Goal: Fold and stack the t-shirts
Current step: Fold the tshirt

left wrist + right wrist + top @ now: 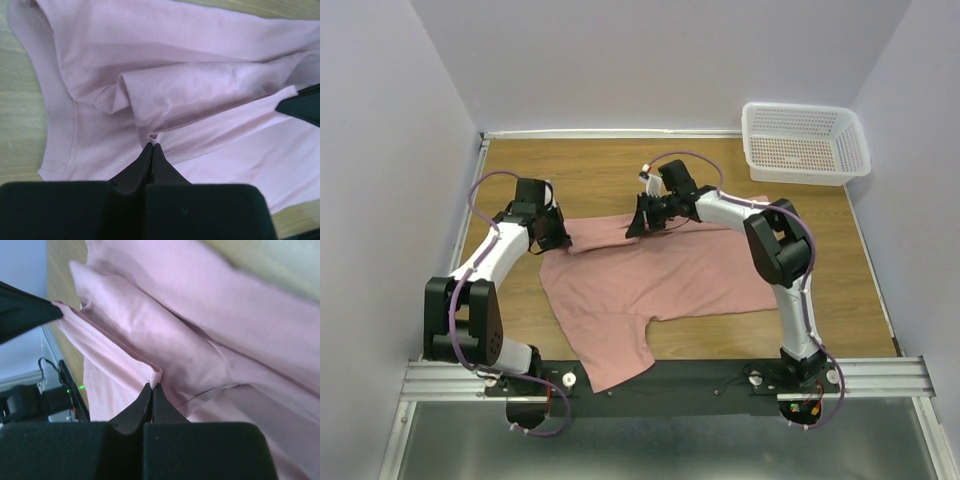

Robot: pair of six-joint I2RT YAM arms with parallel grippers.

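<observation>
The t-shirt (660,285), a dusty pink one, lies spread across the middle of the bench (610,170), nearer the front edge than the back. Most of it is flat on the wood. One sleeve droops over the front edge onto the black rail (700,378) where the arms are bolted.

Both arms reach to the shirt's far edge. The left gripper (563,240) is at the far-left end of the cloth, on the left side of the bench. Its fingers are pinched tight on the stitched hem, and in its own wrist view the two black tips meet with only a fold of pink between them. The right gripper (638,228) is a little further along the same edge, near the centre of the bench. It is also clamped closed on the hem, with its tips nipping a small ridge of fabric.

The band of hem runs from one gripper to the other and looks fairly straight. Behind it the cloth is bunched into soft loose folds. Each wrist camera catches the dark tip of the other gripper at the far end of that band.

A white mesh basket (752,150) sits in the back right corner of the bench, well apart from the shirt.
</observation>
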